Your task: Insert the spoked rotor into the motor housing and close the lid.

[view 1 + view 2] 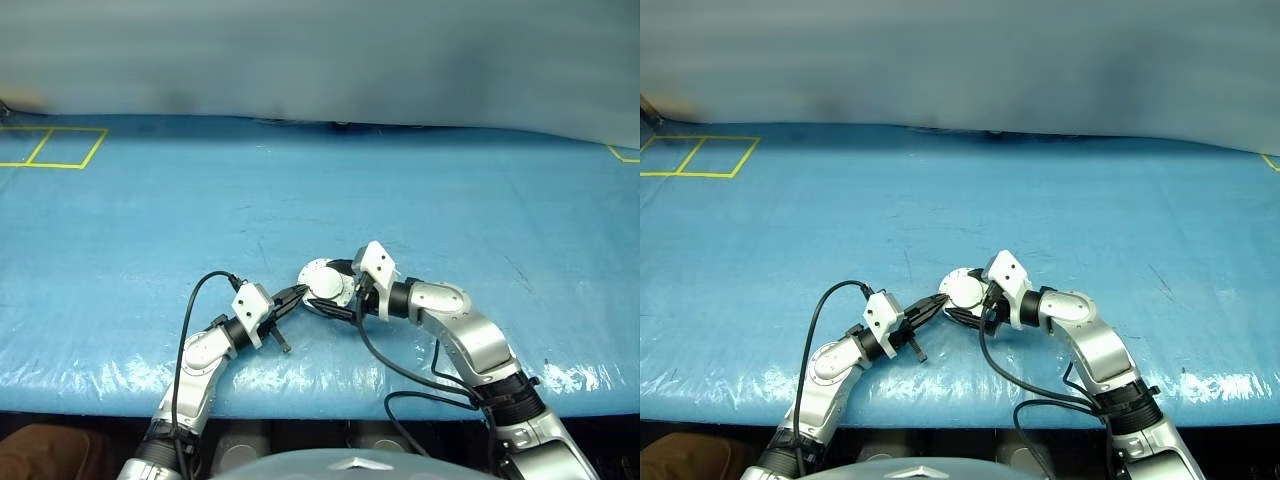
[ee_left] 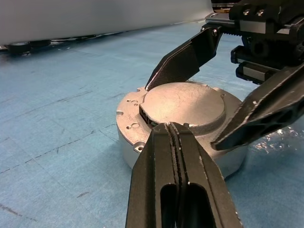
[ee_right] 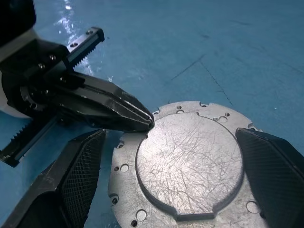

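Observation:
The motor housing [image 1: 318, 271] lies on the blue table, a round silver body with a holed flange [image 3: 124, 167]. The lid [image 2: 183, 103] lies flat on top, plain scratched silver face up [image 3: 190, 159]. My left gripper [image 2: 171, 126] is shut with nothing in it, and its tip touches the lid's rim on the near left side. My right gripper [image 3: 170, 133] is open, with one black finger [image 3: 78, 173] on each side of the housing, apart from it. The spoked rotor is hidden.
The table is covered by a blue crinkled sheet [image 1: 320, 190], and its front edge [image 1: 320, 405] runs under my arms. Yellow tape squares [image 1: 50, 147] mark the far left. Black cables [image 1: 400, 370] loop from both wrists.

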Robot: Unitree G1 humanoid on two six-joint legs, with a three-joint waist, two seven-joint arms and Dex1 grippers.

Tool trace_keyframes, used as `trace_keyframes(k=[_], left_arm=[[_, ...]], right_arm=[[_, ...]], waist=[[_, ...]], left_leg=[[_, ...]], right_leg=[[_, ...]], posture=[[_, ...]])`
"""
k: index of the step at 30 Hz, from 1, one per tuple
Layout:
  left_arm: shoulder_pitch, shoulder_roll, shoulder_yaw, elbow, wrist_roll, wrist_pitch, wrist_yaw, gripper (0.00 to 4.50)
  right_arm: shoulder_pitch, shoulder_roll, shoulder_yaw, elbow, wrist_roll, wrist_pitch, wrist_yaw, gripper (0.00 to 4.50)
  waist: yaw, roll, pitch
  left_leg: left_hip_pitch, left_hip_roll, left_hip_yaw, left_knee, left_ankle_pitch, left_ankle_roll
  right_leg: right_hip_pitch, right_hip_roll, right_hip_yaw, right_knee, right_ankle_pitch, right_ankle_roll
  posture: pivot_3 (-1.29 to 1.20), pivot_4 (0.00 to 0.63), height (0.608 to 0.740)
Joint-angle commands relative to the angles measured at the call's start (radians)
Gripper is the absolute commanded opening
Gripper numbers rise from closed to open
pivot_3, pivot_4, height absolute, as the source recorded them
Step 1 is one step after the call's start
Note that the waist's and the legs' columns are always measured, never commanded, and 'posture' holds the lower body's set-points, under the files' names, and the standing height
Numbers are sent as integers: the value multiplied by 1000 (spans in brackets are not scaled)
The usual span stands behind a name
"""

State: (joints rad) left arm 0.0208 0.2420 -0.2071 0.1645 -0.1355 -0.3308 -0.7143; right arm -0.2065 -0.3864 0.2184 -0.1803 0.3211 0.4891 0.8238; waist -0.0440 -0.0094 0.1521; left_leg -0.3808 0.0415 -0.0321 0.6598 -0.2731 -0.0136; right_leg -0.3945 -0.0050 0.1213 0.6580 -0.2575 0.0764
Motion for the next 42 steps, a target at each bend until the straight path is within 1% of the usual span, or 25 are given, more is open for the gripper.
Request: trace_keyframes(k=[1, 3, 8, 12, 15, 18, 21, 24, 26, 28, 29, 33, 38, 42], left_arm=[[12, 6, -23, 24, 25, 26, -1, 0], [12, 6, -25, 25, 27, 25, -2, 0], [11, 4, -29, 28, 31, 19, -1, 0], [11, 2, -32, 30, 36, 11, 1, 0], [15, 1, -33, 31, 39, 7, 2, 0], [17, 3, -34, 34, 43, 2, 5, 0], [18, 4, -34, 36, 45, 0, 6, 0], [18, 5, -34, 38, 49, -4, 8, 0], [19, 7, -33, 39, 49, -7, 10, 0], [21, 9, -33, 39, 48, -8, 10, 0], [21, 10, -33, 39, 48, -8, 11, 0], [21, 11, -36, 44, 47, -11, 13, 0], [23, 5, -34, 47, 44, -11, 20, 0], [40, -44, 7, 0, -88, 106, 15, 0]], right_arm=[[-2, 31, -137, -97, 209, 120, -2, 4466], [-10, 33, -193, -97, 268, 192, -35, 4466], [-12, 18, -252, -33, 284, 308, -130, 4466], [5, 55, -328, 35, 406, 465, -161, 4466], [-1, 100, -412, 89, 525, 578, -190, 4466], [6, 108, -434, 113, 565, 647, -208, 4466], [9, 124, -451, 139, 586, 674, -229, 4466], [6, 130, -453, 158, 591, 681, -234, 3861], [8, 126, -431, 153, 577, 682, -243, 3193], [5, 137, -440, 161, 590, 686, -252, 2571], [4, 141, -445, 165, 596, 686, -255, 2189], [-4, 169, -486, 189, 636, 700, -278, 1117], [8, 144, -444, 177, 600, 691, -268, 1114], [-8, 164, -487, 191, 616, 667, -301, 1114]], waist=[[1, 0, 0], [3, 0, 0], [6, 0, 0], [6, 0, 0], [6, 0, 0], [6, 0, 0], [6, 0, 0], [6, 0, 0], [5, 0, 0], [5, 0, 0], [4, 0, 0], [3, 1, 0], [2, 1, 0], [1, 1, 0]], left_leg=[[-1, 0, 0, 0, 0, 0], [-1, 0, 0, 0, 0, 0], [-2, 0, 0, 0, 0, 0], [-2, 0, 0, -1, 0, 0], [-2, 0, 0, -1, 0, 0], [-3, 0, 0, -1, 0, 0], [-3, -1, 0, -1, 0, 0], [-3, -1, 0, -1, 0, 0], [-3, -1, 0, -1, 0, 0], [-3, -1, 0, -1, 0, 0], [-3, -1, 0, -2, 0, 0], [-3, 0, 0, -2, 0, 0], [-3, 0, 0, -2, 0, 0], [-3, 0, 0, -2, 0, 0]], right_leg=[[-1, 0, 0, 0, 0, 0], [-1, 0, 0, 0, 0, 1], [-2, 0, 0, -1, 0, 0], [-2, 0, 0, -1, 0, 0], [-2, 0, 0, -1, 0, 0], [-2, 0, 0, -1, 0, 0], [-2, -1, 0, -1, 0, 0], [-2, 0, 0, -1, 0, 0], [-2, 0, 0, -2, 0, 1], [-3, 0, 0, -2, 0, 1], [-3, 0, 0, -2, 0, 1], [-3, 0, 0, -2, 1, 1], [-3, 0, 0, -2, 0, 1], [-3, 0, 0, -2, 0, 1]], posture=[[0, 150, 740], [0, 150, 740], [0, 150, 740], [0, 150, 740], [0, 150, 740], [0, 150, 740], [0, 150, 740], [0, 150, 740], [0, 150, 740], [0, 150, 740], [0, 150, 740], [0, 150, 740], [0, 150, 740], [0, 150, 740]])
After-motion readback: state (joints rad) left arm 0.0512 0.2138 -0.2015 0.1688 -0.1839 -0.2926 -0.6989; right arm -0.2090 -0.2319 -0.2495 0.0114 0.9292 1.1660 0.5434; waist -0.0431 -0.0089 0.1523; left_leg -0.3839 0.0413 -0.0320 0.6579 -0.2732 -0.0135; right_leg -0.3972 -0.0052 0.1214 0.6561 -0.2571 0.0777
